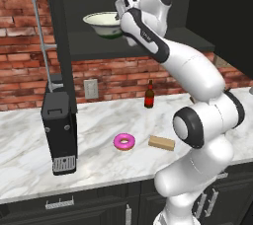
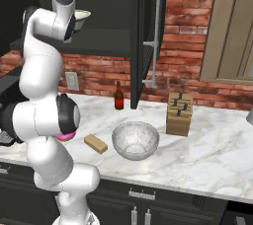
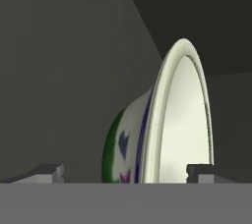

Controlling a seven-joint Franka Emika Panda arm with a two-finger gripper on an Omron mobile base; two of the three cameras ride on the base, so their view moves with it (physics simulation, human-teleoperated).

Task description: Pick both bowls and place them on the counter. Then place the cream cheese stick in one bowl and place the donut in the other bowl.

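The cream bowl [image 1: 103,24] with green marks stands on the dark cabinet shelf above the counter [image 1: 99,115]. My gripper [image 1: 121,18] is raised to the bowl's right rim. In the hand view the gripper [image 3: 125,174] is open, and the flared rim of the bowl [image 3: 162,120] lies between its fingertips [image 3: 199,171] without being clamped. The grey marbled bowl [image 2: 135,140] sits upright on the counter. On the marble lie the pink donut [image 1: 124,142] and, to its right, the tan cream cheese stick [image 1: 161,143], which is just left of the marbled bowl in the right base view [image 2: 95,143].
A black coffee machine [image 1: 59,132] stands at the counter's left. A dark bottle [image 1: 149,94] is by the brick wall. A wooden knife block [image 2: 179,113] stands right of the marbled bowl. The open cabinet door [image 2: 148,36] hangs beside the shelf.
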